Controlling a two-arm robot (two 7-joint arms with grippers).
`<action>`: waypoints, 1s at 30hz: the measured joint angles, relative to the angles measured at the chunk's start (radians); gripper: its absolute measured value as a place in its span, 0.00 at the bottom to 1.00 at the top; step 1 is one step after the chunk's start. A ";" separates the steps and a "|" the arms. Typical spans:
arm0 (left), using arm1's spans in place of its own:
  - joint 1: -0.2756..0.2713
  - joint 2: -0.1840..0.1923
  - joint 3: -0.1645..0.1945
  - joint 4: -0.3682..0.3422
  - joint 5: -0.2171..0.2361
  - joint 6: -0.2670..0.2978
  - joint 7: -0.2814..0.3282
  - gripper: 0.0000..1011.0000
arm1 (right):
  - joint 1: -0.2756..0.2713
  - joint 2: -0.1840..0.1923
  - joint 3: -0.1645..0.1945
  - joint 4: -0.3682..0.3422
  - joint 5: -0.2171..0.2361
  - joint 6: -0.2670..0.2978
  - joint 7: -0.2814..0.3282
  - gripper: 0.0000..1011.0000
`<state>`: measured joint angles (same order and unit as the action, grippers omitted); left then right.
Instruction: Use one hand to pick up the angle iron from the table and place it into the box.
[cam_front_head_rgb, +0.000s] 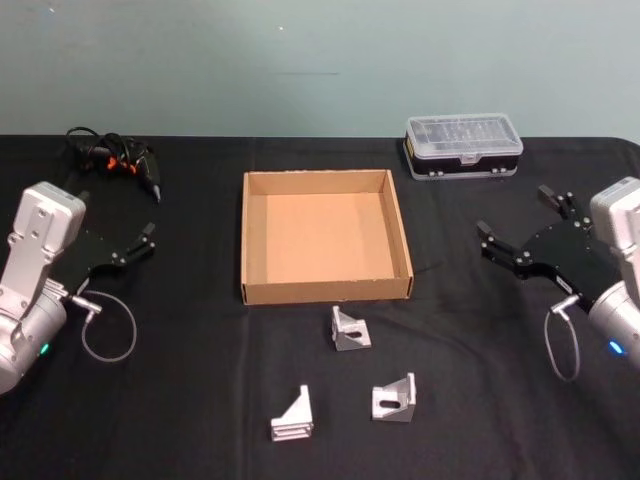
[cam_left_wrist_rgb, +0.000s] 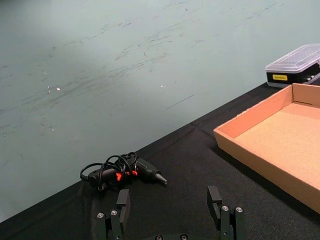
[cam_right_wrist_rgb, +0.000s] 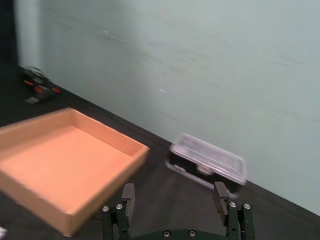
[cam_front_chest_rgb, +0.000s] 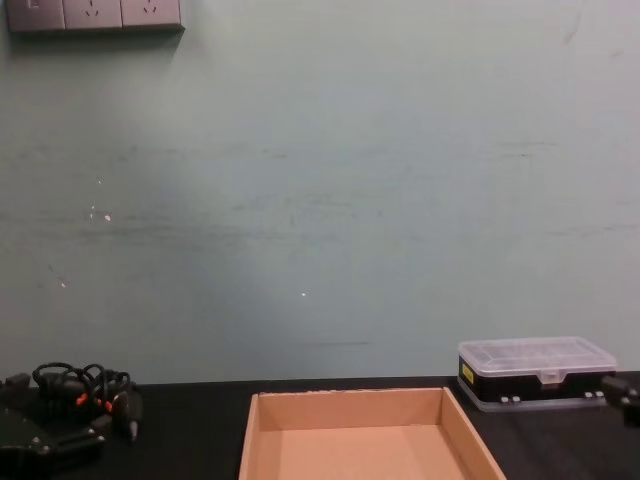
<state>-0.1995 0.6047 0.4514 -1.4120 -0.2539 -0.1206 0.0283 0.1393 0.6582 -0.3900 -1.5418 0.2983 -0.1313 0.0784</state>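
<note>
Black table (cam_front_head_rgb: 200, 400) before me holds three silvery angle irons (cam_front_head_rgb: 350, 330) lying loose just in front of the tan box (cam_front_head_rgb: 325, 290); clear-lidded plastic case (cam_front_head_rgb: 463, 146) behind right, cabled tool (cam_front_head_rgb: 115, 160) behind left; left gripper (cam_left_wrist_rgb: 169, 200) and right gripper (cam_right_wrist_rgb: 174, 194) flank them, fingers apart, holding nothing.

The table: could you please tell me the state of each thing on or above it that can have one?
Box: upright, empty.
Plastic case: lid shut.
Angle irons: lying on the table, outside the box.
Left gripper: open, empty.
Right gripper: open, empty.
Glue gun: lying down, cord bundled.
</note>
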 joint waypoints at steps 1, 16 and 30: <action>0.000 0.000 0.000 0.000 0.000 0.000 0.000 1.00 | -0.005 0.007 0.005 -0.013 0.014 0.000 0.019 0.99; 0.000 0.000 0.000 0.000 0.000 0.000 0.000 1.00 | -0.087 0.187 0.088 -0.241 0.218 0.077 0.348 0.99; 0.000 0.000 0.000 0.000 0.000 0.000 0.000 1.00 | -0.037 0.290 0.017 -0.284 0.238 0.214 0.634 0.99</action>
<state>-0.1995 0.6047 0.4514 -1.4120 -0.2539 -0.1205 0.0283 0.1025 0.9483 -0.3728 -1.8257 0.5361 0.0830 0.7123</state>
